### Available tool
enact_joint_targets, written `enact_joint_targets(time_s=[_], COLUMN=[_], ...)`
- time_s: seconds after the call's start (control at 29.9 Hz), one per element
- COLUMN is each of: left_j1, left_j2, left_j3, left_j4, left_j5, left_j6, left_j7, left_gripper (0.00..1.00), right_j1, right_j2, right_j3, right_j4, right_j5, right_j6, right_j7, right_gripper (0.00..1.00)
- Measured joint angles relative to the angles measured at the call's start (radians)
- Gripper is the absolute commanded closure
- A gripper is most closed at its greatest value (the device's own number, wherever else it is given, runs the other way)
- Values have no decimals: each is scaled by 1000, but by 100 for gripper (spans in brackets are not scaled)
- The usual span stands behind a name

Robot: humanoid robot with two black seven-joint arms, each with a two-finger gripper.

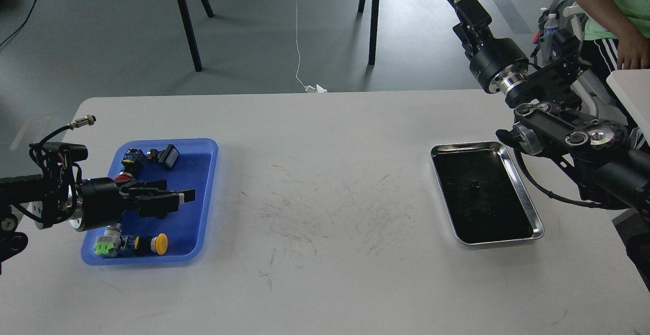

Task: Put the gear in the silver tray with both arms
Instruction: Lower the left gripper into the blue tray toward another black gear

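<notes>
While our left gripper (175, 199) hovers, fingers wide open, over the blue plastic tray (205, 193), it hides the small black gear; we could nudge it aside. Our right gripper (464, 5), state unclear, hangs raised beyond the shiny rectangular silver tray (528, 205).

White table (325, 284), scuffed mid-surface, carries blue tray (205, 193) left; silver tray (523, 193) right.

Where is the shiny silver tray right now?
The silver tray lies flat on the right side of the white table in the head view, just below the raised right arm.
</notes>
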Motion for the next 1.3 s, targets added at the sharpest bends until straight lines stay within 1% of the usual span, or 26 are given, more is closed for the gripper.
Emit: enact_joint_targets(time_s=[0.13,0.4,0.53,0.77,0.8,0.87,0.97,1.17,1.3], left_j1=[38,59,61,61,61,61,64,79,87], left_j2=[-11,-77,-102,-110,-110,-110,-110,-107,-105], left_j3=[-1,0,1,0,0,0,0,1,1], left_j4=[19,112,151,191,196,208,219,221,217], left_j5=[89,178,201,205,205,207,208,209,213], left_j6=[45,110,119,120,120,119,119,119,119], left_j7=[0,0,0,0,0,0,0,0,0], left_gripper=[2,2,3,5,6,13,17,19,24], right_j1=[-7,-7,-6,-8,-8,-8,-8,-8,-10], right_j2=[1,20,21,22,22,22,22,22,22], right_j3=[10,11,11,10,10,9,9,6,4], right_j4=[0,-1,-1,-1,-1,-1,-1,-1,-1], right_j5=[0,-2,-2,-2,-2,-2,-2,-2,-2], right_j6=[-4,-8,-8,-8,-8,-8,-8,-8,-8], right_j7=[0,0,0,0,0,0,0,0,0], right_gripper=[8,7,7,7,7,7,7,7,7])
